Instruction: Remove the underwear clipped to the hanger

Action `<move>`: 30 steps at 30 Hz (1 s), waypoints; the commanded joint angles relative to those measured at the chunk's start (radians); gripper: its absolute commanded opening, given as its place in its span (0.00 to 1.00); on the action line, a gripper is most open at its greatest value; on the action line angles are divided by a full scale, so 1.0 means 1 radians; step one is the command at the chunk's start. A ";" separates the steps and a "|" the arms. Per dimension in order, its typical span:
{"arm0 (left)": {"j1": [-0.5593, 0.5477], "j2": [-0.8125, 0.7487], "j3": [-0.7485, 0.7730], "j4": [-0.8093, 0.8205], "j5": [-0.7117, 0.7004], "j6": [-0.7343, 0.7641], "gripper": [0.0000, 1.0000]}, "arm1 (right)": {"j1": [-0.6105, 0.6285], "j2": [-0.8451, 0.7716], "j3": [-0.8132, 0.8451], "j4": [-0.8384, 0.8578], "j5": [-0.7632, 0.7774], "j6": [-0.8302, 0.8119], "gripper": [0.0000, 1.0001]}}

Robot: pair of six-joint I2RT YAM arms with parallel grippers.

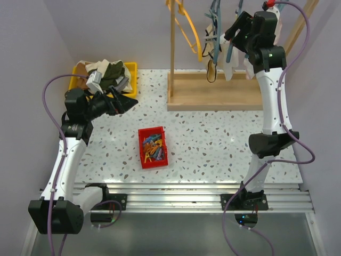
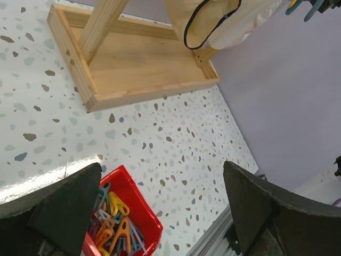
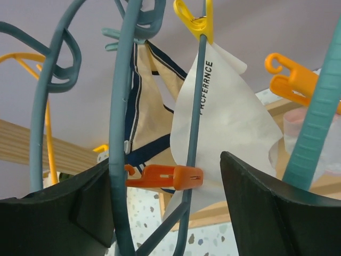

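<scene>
- Up at the rack, overhead view: right gripper (image 1: 237,28) is raised to the teal hanger (image 1: 215,18) on the wooden rack (image 1: 213,98); underwear (image 1: 229,60) hangs clipped just below it, pale with dark trim
- Same view: left gripper (image 1: 121,102) is well above the table (image 1: 213,138), near the yellow bin (image 1: 131,69) of clothes and well apart from the rack; red bin (image 1: 141,144) of clips sits mid-table
- Left wrist view: jaws wide, nothing between them; camera looks past the red bin to the rack base, underwear hem at the top edge
- Right wrist view: jaws wide, holding nothing; hanger bars cross just ahead of the fingers (image 3: 58,213); orange clip (image 3: 165,177) bites a bar by the dark-trimmed cloth; yellow clip (image 3: 194,18) higher up pins the white piece
- Step in hand, my read: getting a clip off. Centre the orange clip's tail ends between the fingers and squeeze the tails, not the mouth. Keep the teal bars out of the jaws or the hanger will swing. Left arm could steady the cloth
- Writing: dark print runs up the white cloth beside the bar, looks like "PRCFERNCE", not sure; no other label readable
</scene>
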State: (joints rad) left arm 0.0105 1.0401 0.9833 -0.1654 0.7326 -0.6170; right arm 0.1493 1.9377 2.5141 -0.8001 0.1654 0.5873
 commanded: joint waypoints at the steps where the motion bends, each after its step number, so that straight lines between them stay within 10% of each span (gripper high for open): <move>1: -0.003 0.003 -0.005 0.044 0.031 -0.003 1.00 | -0.005 -0.084 -0.004 -0.047 0.032 -0.061 0.74; 25: -0.003 -0.017 -0.069 0.096 0.042 -0.044 1.00 | -0.004 -0.126 -0.031 -0.248 0.063 -0.336 0.42; 30: -0.004 -0.015 -0.074 0.107 0.042 -0.053 1.00 | -0.004 -0.125 -0.017 -0.243 0.068 -0.343 0.05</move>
State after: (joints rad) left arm 0.0105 1.0405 0.9169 -0.1150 0.7528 -0.6525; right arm 0.1497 1.8565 2.4847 -1.0290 0.2111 0.2604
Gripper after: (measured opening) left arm 0.997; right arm 0.171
